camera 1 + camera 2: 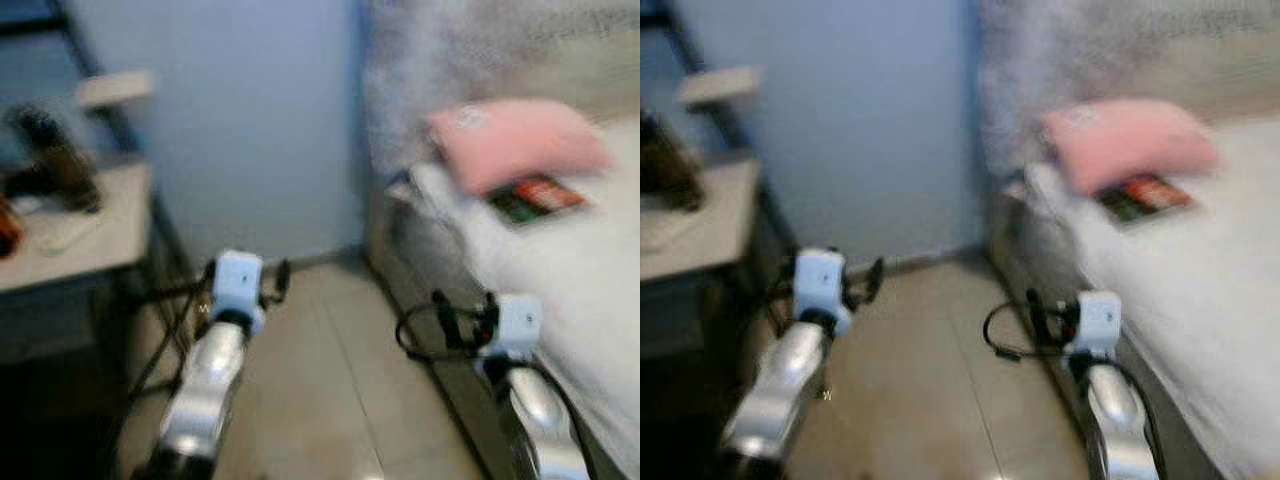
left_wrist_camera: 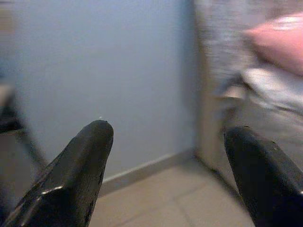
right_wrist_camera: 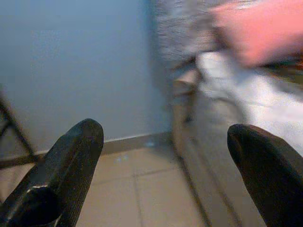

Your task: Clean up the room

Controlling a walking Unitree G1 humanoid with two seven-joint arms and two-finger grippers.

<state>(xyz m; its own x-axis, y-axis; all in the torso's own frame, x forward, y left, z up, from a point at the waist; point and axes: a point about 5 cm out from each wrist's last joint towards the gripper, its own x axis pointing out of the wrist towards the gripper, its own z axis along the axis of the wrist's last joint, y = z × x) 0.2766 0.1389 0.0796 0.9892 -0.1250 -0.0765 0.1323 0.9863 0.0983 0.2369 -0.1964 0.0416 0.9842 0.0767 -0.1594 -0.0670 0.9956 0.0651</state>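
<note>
The picture is blurred by motion. A pink pillow (image 1: pixel 515 140) lies on the white bed (image 1: pixel 590 290) at the right, with a dark red-and-green book (image 1: pixel 535 198) just in front of it. My left gripper (image 2: pixel 165 142) hangs open over the tiled floor, its two black fingers (image 2: pixel 78 175) wide apart with nothing between them. My right gripper (image 3: pixel 165 142) is open too, beside the bed's edge. Both silver arms, the left arm (image 1: pixel 205 385) and the right arm (image 1: pixel 535 410), reach forward low in the head views.
A grey side table (image 1: pixel 75 245) stands at the left with a dark bottle (image 1: pixel 55 160) and small items on it. A pale blue wall (image 1: pixel 250 120) closes the gap ahead. Beige floor tiles (image 1: pixel 320 380) run between table and bed.
</note>
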